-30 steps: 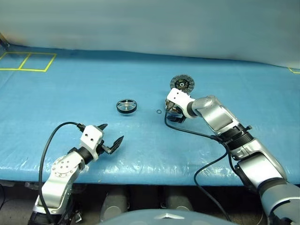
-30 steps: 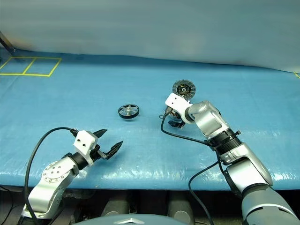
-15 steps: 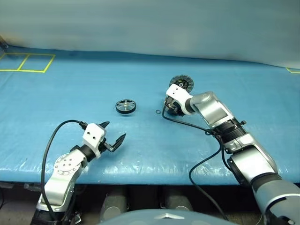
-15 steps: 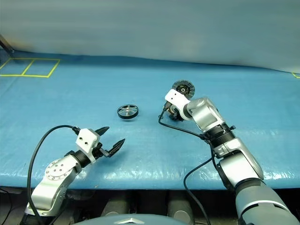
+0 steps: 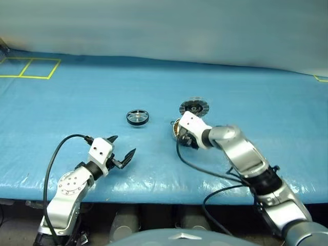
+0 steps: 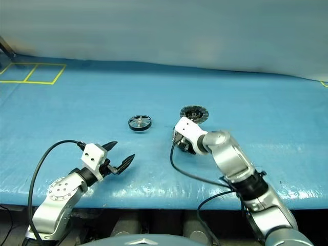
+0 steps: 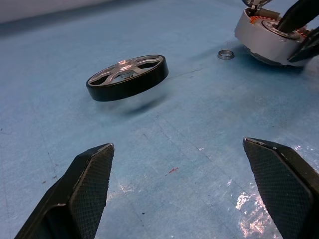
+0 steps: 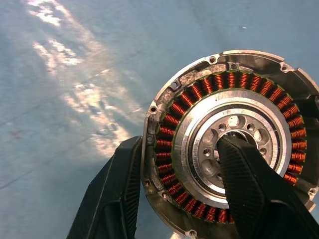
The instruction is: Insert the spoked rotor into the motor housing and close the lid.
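Here, the right gripper (image 8: 179,191) clamps the motor housing (image 8: 234,139) wall, open face tilted up; spoked rotor (image 5: 138,117) at nine o'clock; left gripper (image 5: 122,151) agape.

Motor housing (image 8: 229,144) cut off at the right wrist view's edge, its central bearing partly hidden behind one finger (image 8: 249,189); hinge to lid (image 5: 194,107) hidden.

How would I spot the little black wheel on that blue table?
On the blue sheet, look ahead of the left pincer. The spoked rotor lies alone there: black rim, shiny silver spokes, unlike the copper-wound motor housing to its right.
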Controlling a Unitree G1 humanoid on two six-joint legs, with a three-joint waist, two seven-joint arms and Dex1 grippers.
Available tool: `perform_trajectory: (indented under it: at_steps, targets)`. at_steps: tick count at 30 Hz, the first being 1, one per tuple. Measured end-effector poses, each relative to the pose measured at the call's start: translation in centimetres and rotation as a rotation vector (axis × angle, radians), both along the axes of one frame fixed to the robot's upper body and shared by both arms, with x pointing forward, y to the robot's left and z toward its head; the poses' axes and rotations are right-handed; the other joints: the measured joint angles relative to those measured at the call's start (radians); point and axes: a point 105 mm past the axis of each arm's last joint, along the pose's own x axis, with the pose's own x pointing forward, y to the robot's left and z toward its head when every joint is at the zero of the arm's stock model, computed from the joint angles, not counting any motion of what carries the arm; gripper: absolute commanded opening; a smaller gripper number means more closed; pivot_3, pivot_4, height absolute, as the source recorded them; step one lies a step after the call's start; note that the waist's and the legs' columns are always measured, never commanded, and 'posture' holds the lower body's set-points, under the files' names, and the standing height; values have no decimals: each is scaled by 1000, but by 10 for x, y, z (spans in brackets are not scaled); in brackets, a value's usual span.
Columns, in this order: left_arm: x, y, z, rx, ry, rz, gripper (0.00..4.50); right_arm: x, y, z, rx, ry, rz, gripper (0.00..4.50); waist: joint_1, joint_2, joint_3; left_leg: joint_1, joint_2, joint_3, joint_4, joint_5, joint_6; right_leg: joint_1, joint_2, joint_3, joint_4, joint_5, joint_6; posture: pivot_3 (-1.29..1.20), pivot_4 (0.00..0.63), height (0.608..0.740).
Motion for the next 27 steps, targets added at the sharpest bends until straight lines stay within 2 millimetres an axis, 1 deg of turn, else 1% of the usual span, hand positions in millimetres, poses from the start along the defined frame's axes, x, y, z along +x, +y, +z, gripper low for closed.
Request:
perform_trajectory:
  at_steps: [1,3,7,9,15,17,18,22,23,27]
  targets:
    - [0,0,0,-1,-1,-1,4500,-11,6,-2,18,9,0,1994,0,-2,-1,0,0,0,0,0,0,0,0,0,0,-1,-2,0,150,740]
    - [0,0,0,0,-1,-3,4500,-24,13,-3,41,19,-3,1994,-1,-4,-3,1,1,-1,0,0,-2,0,0,-1,0,-2,-3,0,150,740]
    - [0,-1,1,-1,-2,-10,4500,-39,24,-4,65,35,0,1994,-3,-5,-3,3,2,-2,0,0,-2,-2,0,-2,0,-3,-5,0,150,740]
    - [1,-1,2,-1,-5,-14,4500,-42,28,-5,70,39,-1,1994,-4,-6,-4,3,2,-2,0,0,-3,-2,0,-2,0,-3,-5,0,150,740]
    - [4,-3,5,0,-19,-19,4500,-40,37,-4,79,27,7,1994,-18,-9,-6,4,6,-1,0,1,-4,-1,1,-1,0,-3,-6,0,150,740]
    - [4,-3,5,0,-19,-19,4500,-39,42,-3,86,27,16,2734,-21,-9,-6,4,8,-1,0,2,-6,-1,3,-2,0,-2,-8,0,150,740]
    - [4,-3,5,0,-19,-19,4500,-40,45,-4,95,36,24,2994,-22,-9,-6,4,9,-1,0,2,-7,-2,4,-2,1,-2,-9,0,150,740]
    - [3,-3,5,-1,-17,-19,4500,-46,62,-2,135,58,57,4325,-19,-8,-5,3,9,-2,-1,3,-9,-2,4,-2,3,-3,-10,0,150,740]
    - [3,-3,5,-2,-17,-19,4500,-47,64,-1,142,64,60,4453,-19,-8,-5,2,9,-2,-1,3,-9,-2,4,-2,3,-3,-10,0,150,740]
    - [3,-3,4,-3,-15,-19,4500,-47,65,5,158,87,39,4453,-15,-6,-4,0,8,-1,-1,3,-9,-3,3,-2,3,-2,-10,0,150,740]
